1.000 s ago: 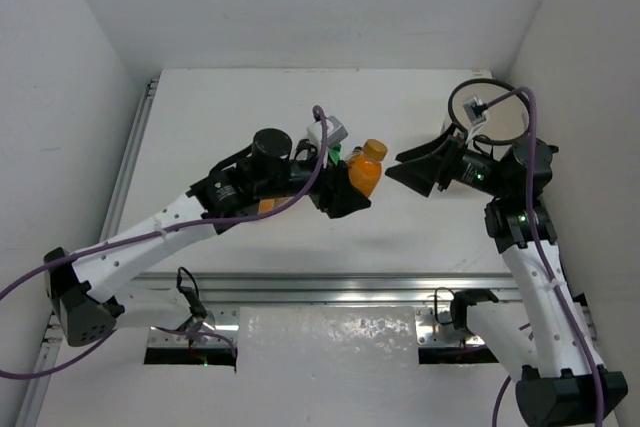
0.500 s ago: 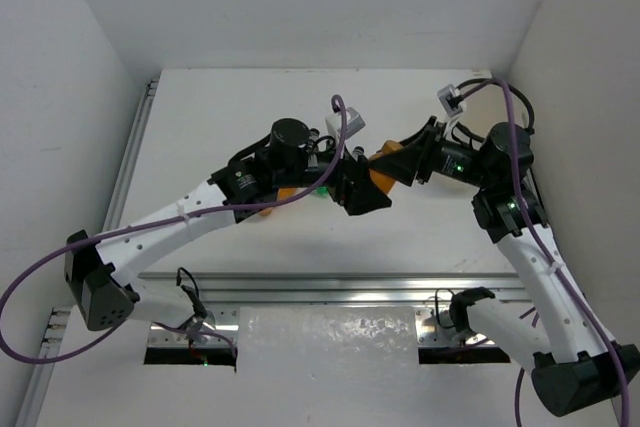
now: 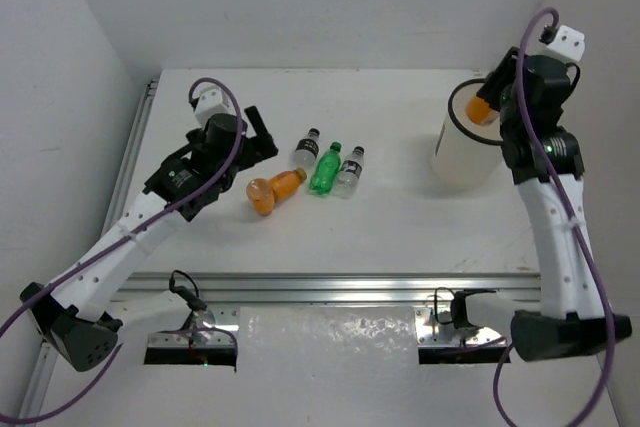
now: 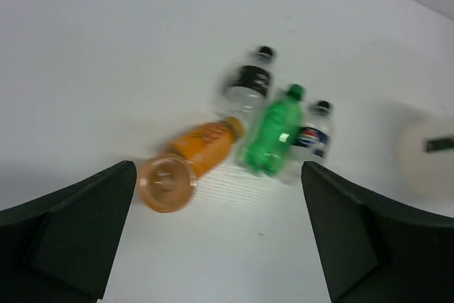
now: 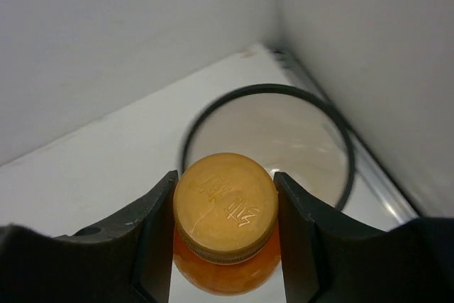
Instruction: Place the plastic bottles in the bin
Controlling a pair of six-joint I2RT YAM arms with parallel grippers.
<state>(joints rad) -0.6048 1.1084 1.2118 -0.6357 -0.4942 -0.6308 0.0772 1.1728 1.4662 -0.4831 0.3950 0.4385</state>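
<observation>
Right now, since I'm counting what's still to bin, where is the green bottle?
In the top view, the green bottle lies mid-table between the left clear bottle and the right clear bottle, near the lying orange bottle.

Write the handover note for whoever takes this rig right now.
Left gripper: open, empty, above the table left of the bottle group.
Right gripper: shut on an orange bottle, held about over the bin opening, not yet released.
Lying on the table: second orange bottle, green bottle, clear black-capped bottle, second clear black-capped bottle.
Done: one bottle carried to the bin. What the bin already holds cannot be told.
Left: drop the held bottle, then bin the four on the table.
</observation>
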